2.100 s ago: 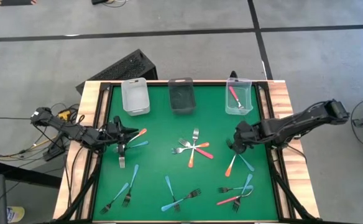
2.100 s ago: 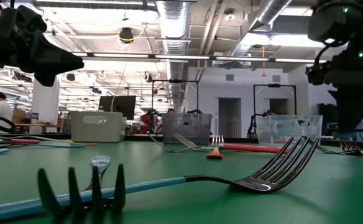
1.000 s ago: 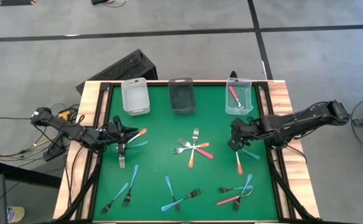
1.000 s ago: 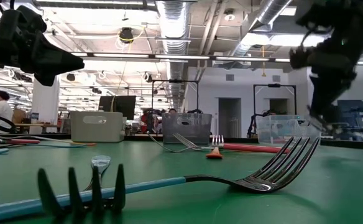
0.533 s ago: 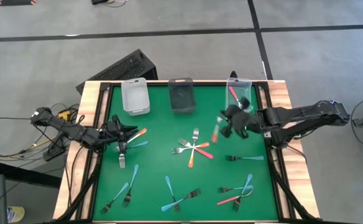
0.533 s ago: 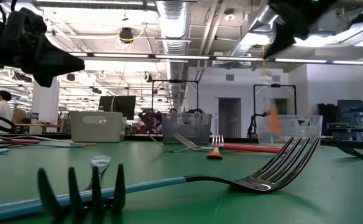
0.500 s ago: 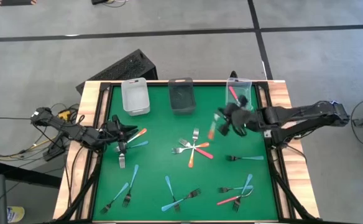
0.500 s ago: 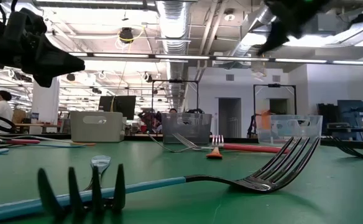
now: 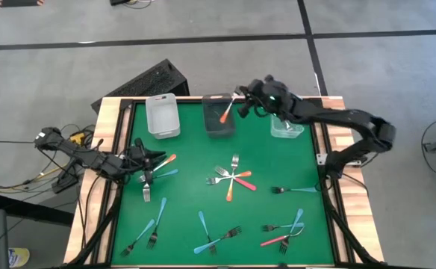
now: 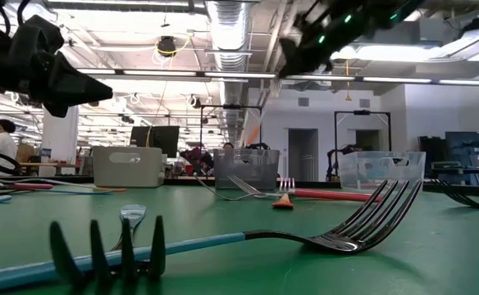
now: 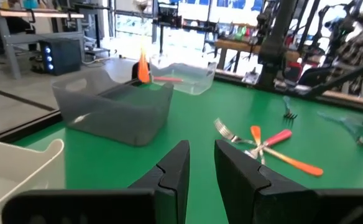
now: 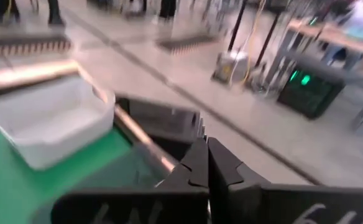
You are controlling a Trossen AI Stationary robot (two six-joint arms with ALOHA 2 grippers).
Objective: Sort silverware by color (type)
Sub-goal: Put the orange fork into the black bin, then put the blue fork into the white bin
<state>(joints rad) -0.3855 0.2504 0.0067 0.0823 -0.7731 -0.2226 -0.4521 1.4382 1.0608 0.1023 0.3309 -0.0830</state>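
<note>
Orange is the colour in play: an orange-handled fork (image 9: 228, 110) hangs over the dark grey bin (image 9: 219, 123) at the top centre of the overhead frame, pinched in the right gripper (image 9: 242, 103), whose fingers are pressed together on it. To land it cleanly, I'd say bring the fork lower and square over the bin's opening before letting go, so it drops inside instead of clipping the rim. The right arm stretches in a long reach from the right edge up to the bins. The left gripper (image 9: 149, 163) waits at the left-centre of the green mat (image 9: 195, 187), fingers slightly parted around nothing, just beside a couple of forks. Other forks lie scattered across the lower mat.
</note>
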